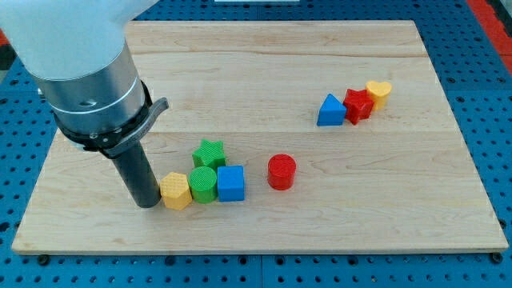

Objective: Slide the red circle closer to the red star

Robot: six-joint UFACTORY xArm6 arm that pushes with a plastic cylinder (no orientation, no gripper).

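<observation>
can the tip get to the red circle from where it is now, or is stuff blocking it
Probably yes, but not straight across. My tip sits against the yellow hexagon, with the green cylinder and blue cube lined up before the red circle. Passing below that row looks open.

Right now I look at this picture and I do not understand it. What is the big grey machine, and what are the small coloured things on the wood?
The grey and white cylinder is the end of a robot arm. It has no hand. It ends in a dark rod, and the rod's tip slides on the wooden board to push blocks. Nothing is held.

There is one camera, looking down at the board from above and in front.

The tip is just left of the yellow hexagon. Next come the green circle, blue cube and green star. The red circle stands alone. At upper right sit the blue triangle, red star and yellow heart.
</observation>
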